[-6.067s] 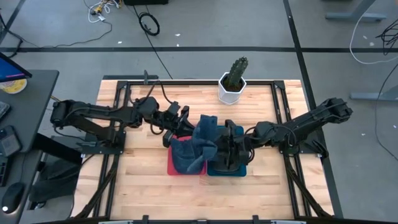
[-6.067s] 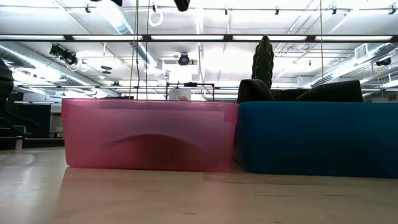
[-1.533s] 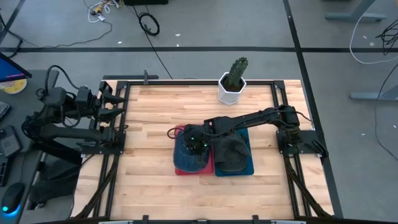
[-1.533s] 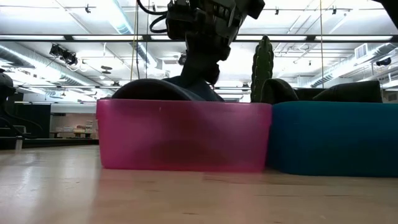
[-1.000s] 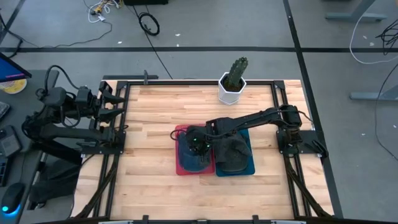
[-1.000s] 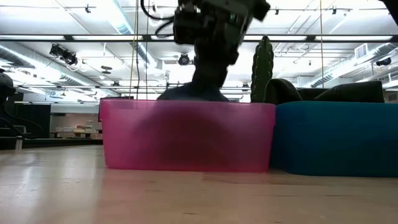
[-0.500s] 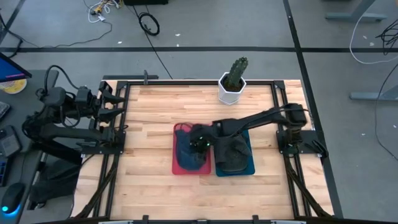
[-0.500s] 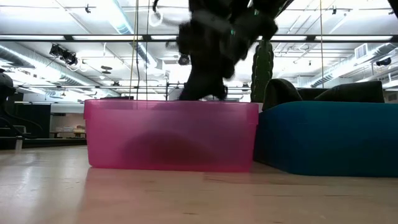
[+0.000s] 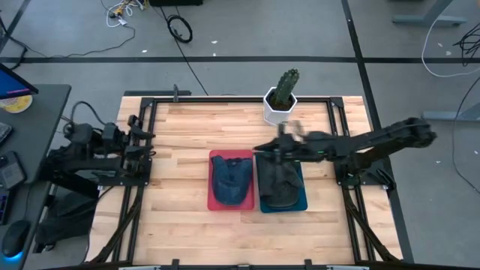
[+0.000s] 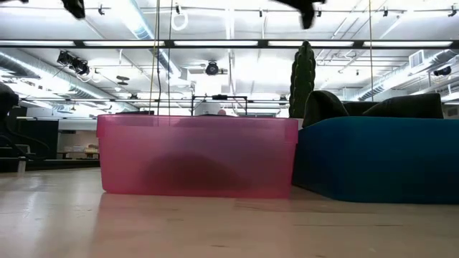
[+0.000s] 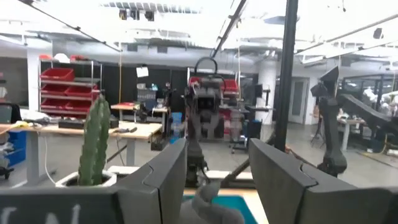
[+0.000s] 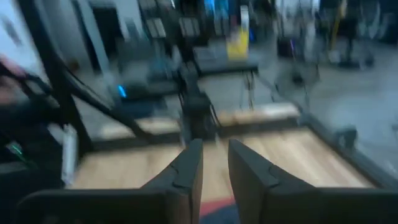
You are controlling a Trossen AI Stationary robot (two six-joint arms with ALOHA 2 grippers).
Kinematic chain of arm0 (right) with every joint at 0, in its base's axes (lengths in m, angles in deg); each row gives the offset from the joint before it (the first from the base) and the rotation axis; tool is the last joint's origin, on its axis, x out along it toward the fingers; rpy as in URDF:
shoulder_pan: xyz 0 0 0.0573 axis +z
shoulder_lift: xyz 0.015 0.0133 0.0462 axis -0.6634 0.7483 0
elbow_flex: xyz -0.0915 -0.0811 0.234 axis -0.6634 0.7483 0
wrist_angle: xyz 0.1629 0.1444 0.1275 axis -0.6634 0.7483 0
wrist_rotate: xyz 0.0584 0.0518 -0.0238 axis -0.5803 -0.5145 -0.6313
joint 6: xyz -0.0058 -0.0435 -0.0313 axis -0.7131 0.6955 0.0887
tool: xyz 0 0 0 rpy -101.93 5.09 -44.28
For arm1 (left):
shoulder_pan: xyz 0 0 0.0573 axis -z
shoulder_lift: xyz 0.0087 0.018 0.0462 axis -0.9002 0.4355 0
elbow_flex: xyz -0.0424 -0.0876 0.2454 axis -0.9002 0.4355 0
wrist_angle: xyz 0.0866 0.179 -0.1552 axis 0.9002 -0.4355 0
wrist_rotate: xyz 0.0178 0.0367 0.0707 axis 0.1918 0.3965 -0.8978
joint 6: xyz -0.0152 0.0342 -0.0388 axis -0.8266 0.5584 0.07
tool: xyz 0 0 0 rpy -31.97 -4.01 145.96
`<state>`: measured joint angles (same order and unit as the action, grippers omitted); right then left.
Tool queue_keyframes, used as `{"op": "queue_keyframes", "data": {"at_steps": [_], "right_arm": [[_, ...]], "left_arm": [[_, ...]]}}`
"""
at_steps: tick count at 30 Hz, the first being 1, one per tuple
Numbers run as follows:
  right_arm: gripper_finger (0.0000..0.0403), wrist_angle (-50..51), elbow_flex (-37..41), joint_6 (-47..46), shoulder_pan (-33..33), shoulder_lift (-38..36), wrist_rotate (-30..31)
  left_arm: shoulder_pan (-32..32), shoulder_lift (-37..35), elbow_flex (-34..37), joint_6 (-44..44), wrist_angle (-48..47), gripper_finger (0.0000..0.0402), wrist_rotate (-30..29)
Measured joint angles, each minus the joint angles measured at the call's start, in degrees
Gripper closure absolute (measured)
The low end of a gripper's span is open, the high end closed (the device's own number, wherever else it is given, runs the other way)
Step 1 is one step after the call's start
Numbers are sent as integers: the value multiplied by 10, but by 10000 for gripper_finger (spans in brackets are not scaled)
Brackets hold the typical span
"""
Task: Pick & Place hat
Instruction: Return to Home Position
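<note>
A: Where do the hats lie?

B: The dark blue cap point(image 9: 231, 180) lies in the red bin point(image 9: 211, 191), crown up. The gray caps point(image 9: 279, 184) are heaped in the blue bin point(image 9: 281, 210) touching its right side. From table height a gray crown humps above the blue wall, while nothing rises over the red one.

A: And the arms?

B: The right gripper point(image 12: 214, 149) hangs above the table point(image 9: 180, 127) near the far end of the blue bin, with the arm drawn back, its elbow out behind its base. Its fingers stand a narrow slit apart, with nothing between them. The left gripper point(image 11: 217, 152) is folded in at the table's left edge, well apart from both bins. Its fingers are spread wider and are also empty.

A: If the blue cap had to be lifted out, how would it behave?

B: I judge it light and soft. The cloth crown would cave under a pinch and the cap would dangle and swing. The brim looks like the stiffer part and should be the surest hold. Failing that, a fold of the crown near the front would do, taken deep, since thin cloth can slide from the fingertips.

A: Anything nearby to mind?

B: The cactus point(image 9: 283, 86) in its white pot stands just beyond the blue bin.
</note>
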<state>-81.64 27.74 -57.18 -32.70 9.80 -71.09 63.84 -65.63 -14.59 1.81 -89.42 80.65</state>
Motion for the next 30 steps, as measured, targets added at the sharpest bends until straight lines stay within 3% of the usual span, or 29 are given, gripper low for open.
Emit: {"op": "queue_keyframes", "data": {"at_steps": [4, 7, 15, 19, 24, 30], "right_arm": [[323, -142, 139, 10, 1, -102, -16], [323, -188, 219, 1, 0, -154, -6], [323, -362, 384, -4, -2, -198, 34], [323, -434, 442, 8, -2, -198, 37], [323, -504, 502, 33, -1, -198, 37], [323, -442, 504, 41, -2, -197, 37]], "left_arm": [[0, -26, 59, 0, 13, 225, 0], [0, -22, 88, 0, 17, 225, 1], [-1, -26, 210, 0, 4, 225, -2], [-1, -26, 265, 0, 10, 225, -2], [-1, -26, 271, 4, 36, 225, 2], [-1, -24, 271, 4, 54, 225, 2]]}}
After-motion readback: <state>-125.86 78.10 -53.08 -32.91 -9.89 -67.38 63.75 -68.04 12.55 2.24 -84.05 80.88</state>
